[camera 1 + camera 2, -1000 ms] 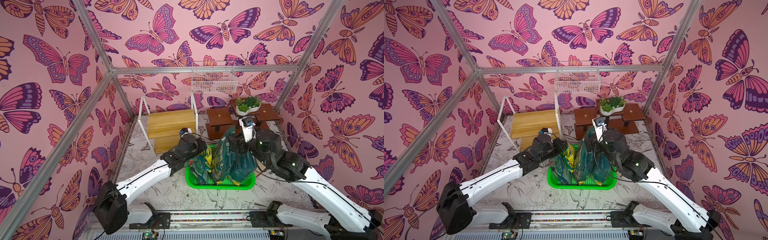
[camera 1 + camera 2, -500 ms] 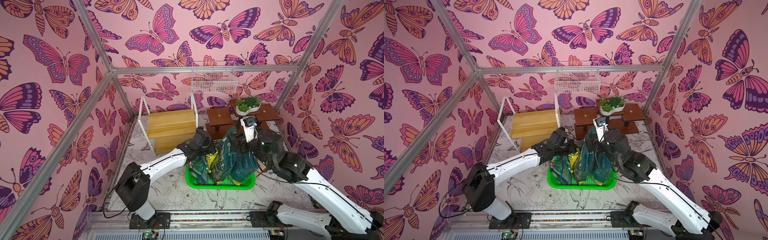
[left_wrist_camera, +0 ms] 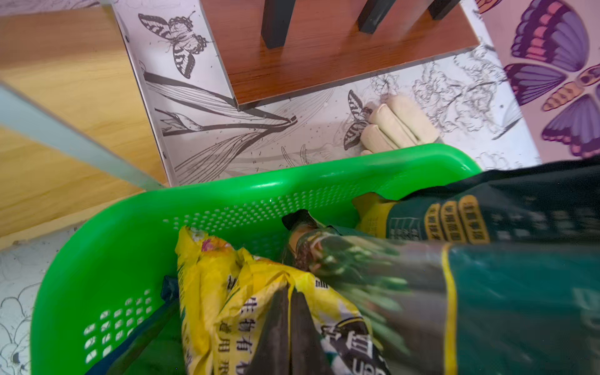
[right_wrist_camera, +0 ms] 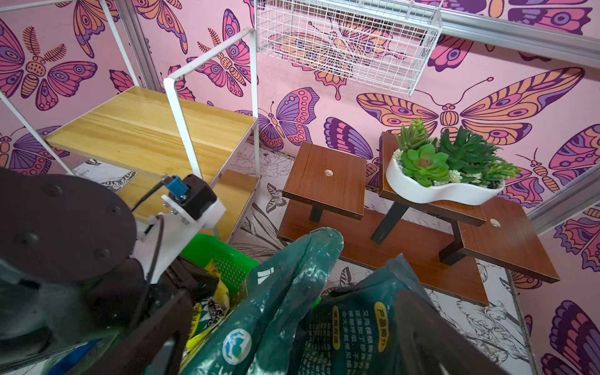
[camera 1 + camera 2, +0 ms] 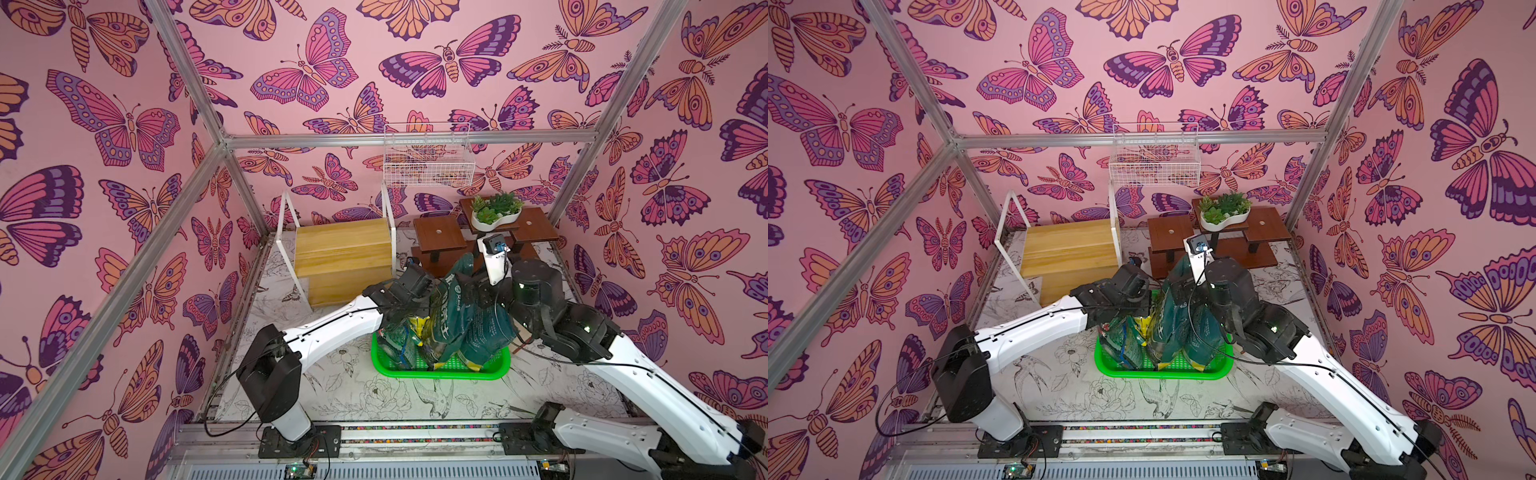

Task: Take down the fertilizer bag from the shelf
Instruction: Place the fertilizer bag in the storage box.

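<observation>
Bags: two dark green glossy fertilizer bags (image 5: pixel 482 328), one yellow bag (image 3: pixel 207 276), upright in one green perforated plastic basket (image 3: pixel 97 253).
Left tool (image 3: pixel 287 311): shut, over yellow bag.
Right tool (image 4: pixel 295 311): wide, around dark green bags.

Top views, stereo pair: set high at the front and angled down toward the back wall. Wide framing. Both top views show the shelf (image 5: pixel 343 245), green basket (image 5: pixel 440 374) and brown stand (image 5: pixel 440 239).
Left wrist view: very close, looking steeply down over the green basket's rim onto the bench (image 3: pixel 292 130).
Right wrist view: close and low, facing the back wall. Shares the shelf, brown stand and wire basket (image 4: pixel 341 42) with the top views.
</observation>
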Controlling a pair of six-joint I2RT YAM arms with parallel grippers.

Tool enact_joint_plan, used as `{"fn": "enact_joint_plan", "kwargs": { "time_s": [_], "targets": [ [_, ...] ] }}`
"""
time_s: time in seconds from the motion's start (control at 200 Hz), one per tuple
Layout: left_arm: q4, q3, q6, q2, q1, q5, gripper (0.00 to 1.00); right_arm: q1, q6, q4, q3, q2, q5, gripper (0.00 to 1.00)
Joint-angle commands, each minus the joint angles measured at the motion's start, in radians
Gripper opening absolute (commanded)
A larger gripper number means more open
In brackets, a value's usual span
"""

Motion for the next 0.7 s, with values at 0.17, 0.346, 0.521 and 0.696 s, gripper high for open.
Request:
{"fn": "enact_joint_plan", "kwargs": {
  "time_s": [0.17,0.346,0.521,0.696],
  "targets": [
    [-0.196,-0.026,0.053,0.118,-0.015,0.034,0.0,-0.007,0.021,-0.05,0.057,0.009,-0.019,0.99],
    [-0.216,-0.016,0.054,0.098,-0.015,0.002,0.44,-0.008,0.03,-0.065,0.075,0.015,-0.028,0.99],
    [-0.217,0.024,0.072,0.019,-0.012,-0.066,0.62,-0.006,0.038,-0.113,0.133,0.042,-0.032,0.99],
    [-0.217,0.049,0.072,-0.049,0.0,-0.095,0.64,-0.006,0.033,-0.123,0.165,0.063,-0.037,0.99]
  ]
}}
